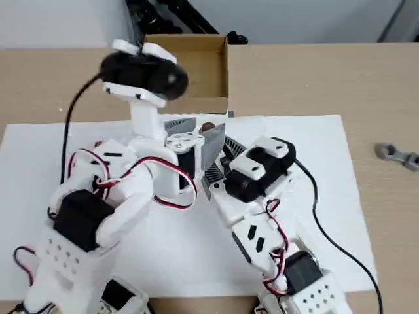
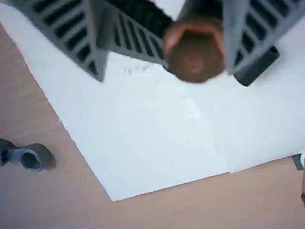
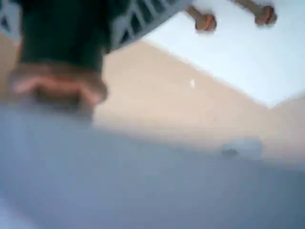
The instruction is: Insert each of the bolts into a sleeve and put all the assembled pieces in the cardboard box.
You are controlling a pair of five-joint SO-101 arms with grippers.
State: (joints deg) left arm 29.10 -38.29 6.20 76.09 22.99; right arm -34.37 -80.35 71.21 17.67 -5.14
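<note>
Above the white sheet (image 1: 314,170), both grippers meet at the middle of the table. My left gripper (image 1: 196,134) (image 2: 167,67) is open around a brown bolt (image 2: 194,53) whose round head faces the left wrist camera. A black sleeve (image 3: 57,33) surrounds the bolt's shank, and my right gripper (image 1: 213,171) is shut on it; the bolt's brown head (image 3: 57,86) shows at the sleeve's end. Two more brown bolts (image 3: 205,21) (image 3: 264,14) lie loose on the sheet. Just behind the grippers stands the open cardboard box (image 1: 221,65).
A grey ring-ended piece (image 1: 396,154) (image 2: 28,157) lies on the bare wooden table off the sheet's right edge. The left arm's black motor (image 1: 144,75) hangs over the box's left side. Red and black cables run along both arms.
</note>
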